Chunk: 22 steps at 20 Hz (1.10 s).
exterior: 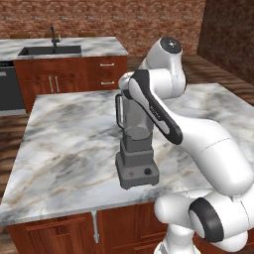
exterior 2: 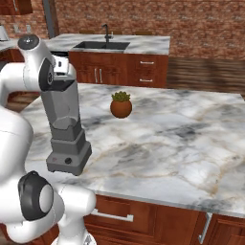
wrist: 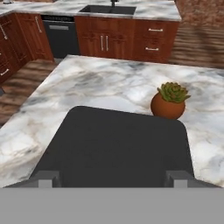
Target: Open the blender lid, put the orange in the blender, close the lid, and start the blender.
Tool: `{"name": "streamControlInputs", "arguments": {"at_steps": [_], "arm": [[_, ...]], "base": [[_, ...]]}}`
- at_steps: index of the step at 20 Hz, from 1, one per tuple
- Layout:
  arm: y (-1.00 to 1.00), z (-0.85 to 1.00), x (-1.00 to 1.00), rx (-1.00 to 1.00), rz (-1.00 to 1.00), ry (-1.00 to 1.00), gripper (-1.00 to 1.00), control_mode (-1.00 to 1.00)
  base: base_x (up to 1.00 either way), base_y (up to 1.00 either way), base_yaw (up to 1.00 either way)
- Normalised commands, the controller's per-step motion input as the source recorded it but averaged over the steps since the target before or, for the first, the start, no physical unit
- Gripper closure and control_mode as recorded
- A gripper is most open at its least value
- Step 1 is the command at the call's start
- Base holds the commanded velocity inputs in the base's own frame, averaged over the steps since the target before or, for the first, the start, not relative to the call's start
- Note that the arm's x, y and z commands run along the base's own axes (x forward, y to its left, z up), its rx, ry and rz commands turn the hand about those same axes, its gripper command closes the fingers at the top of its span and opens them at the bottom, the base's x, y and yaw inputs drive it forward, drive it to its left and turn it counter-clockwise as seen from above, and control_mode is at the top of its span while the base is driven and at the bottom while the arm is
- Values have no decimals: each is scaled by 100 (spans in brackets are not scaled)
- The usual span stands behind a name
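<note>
The grey blender [exterior: 134, 144] stands on the marble island [exterior: 64, 149], close to its front edge, with its black knob [exterior: 147, 171] facing me. In the right base view the blender [exterior 2: 64, 129] is at the left, and my hand sits right on top of its jar. The dark charcoal blender lid [wrist: 118, 148] lies directly below the hand. My gripper [wrist: 112, 178] is open just above it, with the fingertips [wrist: 48, 178] spread wide near the lid's two sides. The orange is out of view.
A small succulent in a round brown pot [exterior 2: 121, 105] stands on the island beyond the blender, also in the hand view as the pot [wrist: 169, 103]. A back counter with a sink [exterior 2: 103, 45] and wooden cabinets runs behind, across a wood floor.
</note>
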Motion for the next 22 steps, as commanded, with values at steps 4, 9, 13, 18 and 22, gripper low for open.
{"name": "streamControlInputs", "arguments": {"at_steps": [4, 9, 13, 18, 22], "arm": [[0, 38, 0, 0, -4, 0, -100, -100], [0, 6, 0, 0, -2, 0, -100, -100], [0, 0, -18, 0, 0, -6, -100, -100], [0, -28, -97, 0, -10, -30, -100, -100], [0, -88, -100, 0, -26, -43, -100, -100]], "base": [[0, 0, 0], [0, 0, 0], [0, 0, 0], [0, 0, 0], [0, 0, 0]]}}
